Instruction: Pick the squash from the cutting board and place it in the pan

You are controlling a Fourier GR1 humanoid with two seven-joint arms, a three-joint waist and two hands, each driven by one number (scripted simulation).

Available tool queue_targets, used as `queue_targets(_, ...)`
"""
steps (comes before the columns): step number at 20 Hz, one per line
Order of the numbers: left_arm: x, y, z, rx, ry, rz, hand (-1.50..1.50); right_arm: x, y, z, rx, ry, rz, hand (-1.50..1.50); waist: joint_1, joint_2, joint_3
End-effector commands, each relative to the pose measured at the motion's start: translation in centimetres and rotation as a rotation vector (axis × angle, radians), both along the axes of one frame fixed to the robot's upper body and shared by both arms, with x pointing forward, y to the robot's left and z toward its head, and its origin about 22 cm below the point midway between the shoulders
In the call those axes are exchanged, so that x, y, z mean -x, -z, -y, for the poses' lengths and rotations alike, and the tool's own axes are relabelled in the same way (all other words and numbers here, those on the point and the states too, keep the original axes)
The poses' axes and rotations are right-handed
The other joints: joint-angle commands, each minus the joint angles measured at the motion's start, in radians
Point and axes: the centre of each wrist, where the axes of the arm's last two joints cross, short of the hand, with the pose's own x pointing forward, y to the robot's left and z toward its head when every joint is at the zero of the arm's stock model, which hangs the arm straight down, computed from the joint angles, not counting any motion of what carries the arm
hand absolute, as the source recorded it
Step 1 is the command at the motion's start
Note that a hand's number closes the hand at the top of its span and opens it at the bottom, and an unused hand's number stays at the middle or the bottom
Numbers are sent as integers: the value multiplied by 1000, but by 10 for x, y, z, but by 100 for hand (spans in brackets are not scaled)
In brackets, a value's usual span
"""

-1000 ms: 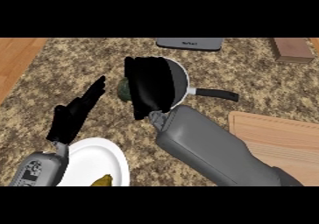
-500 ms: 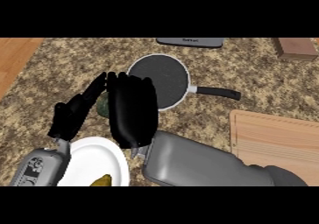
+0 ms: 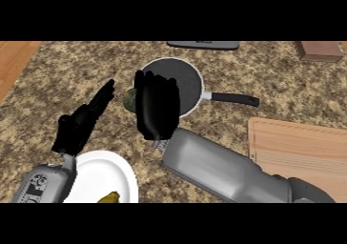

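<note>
The dark green squash (image 3: 130,98) shows just left of the pan's rim, mostly hidden behind my right hand (image 3: 157,108). That hand stands on edge with its back to the view, closed on the squash against its palm side, and overlaps the pan's left rim. The pan (image 3: 182,76) is black inside with a pale rim, and its black handle (image 3: 236,99) points right. At the right edge lies the wooden cutting board (image 3: 303,145), with nothing on the part that shows. My left hand (image 3: 79,126) rests open at the left, fingers up.
A white plate (image 3: 106,174) with a small yellowish item (image 3: 110,197) lies at the lower left, under my left forearm. A grey flat object (image 3: 204,44) and a brown block (image 3: 320,50) sit at the far edge of the speckled counter.
My right hand first swung down and left away from the pan, then came back up to its left rim, the squash travelling with it. The left hand barely moved.
</note>
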Motion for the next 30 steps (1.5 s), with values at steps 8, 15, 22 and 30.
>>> queue_targets(8,8,2,-14,16,4,-8,0,-54,41,30,-115,170,27,150,-2,7,1)
queue_targets(15,-5,-8,-1,2,-1,10,0,-81,50,52,-115,179,12,150,-8,11,2)
queue_targets(22,1,-3,2,6,12,25,0,-97,62,76,-153,387,-289,-150,21,24,1)
queue_targets(30,4,-9,1,-8,34,37,0,-111,53,88,-294,264,-247,-150,36,31,4)
